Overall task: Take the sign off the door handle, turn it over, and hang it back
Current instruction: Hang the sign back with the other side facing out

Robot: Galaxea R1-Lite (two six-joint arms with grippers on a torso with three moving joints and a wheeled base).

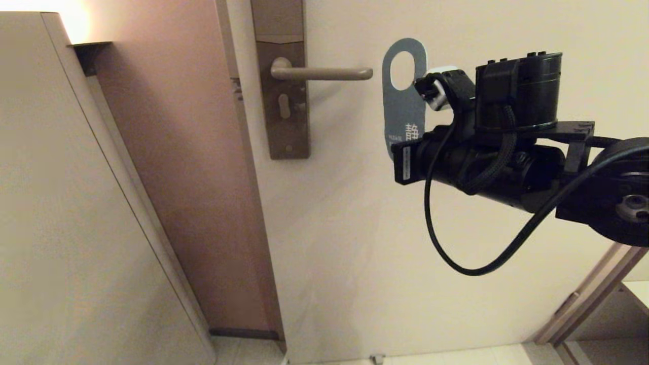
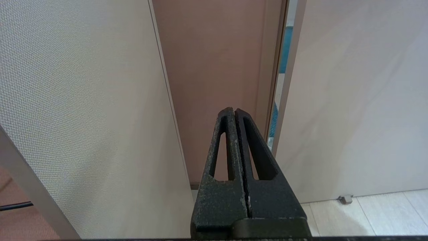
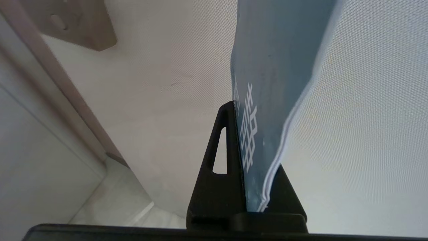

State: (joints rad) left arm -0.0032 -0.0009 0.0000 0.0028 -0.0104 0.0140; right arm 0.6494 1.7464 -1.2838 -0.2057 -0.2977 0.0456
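- The flat teal-blue sign, an oblong card with rounded ends and an oval hole, was off the matte taupe-bronze lever door handle, held just beside the lever's free end, clear of it.
- The right gripper was clamped on the sign's lower part, blue lettered face toward the head camera.
- Judged from this, removal and turning over were done; rehanging remained.
- The left gripper was closed on nothing, parked low.
- Behind stood the cream door, its brown backplate, a pale tiled floor, and a lit wall.
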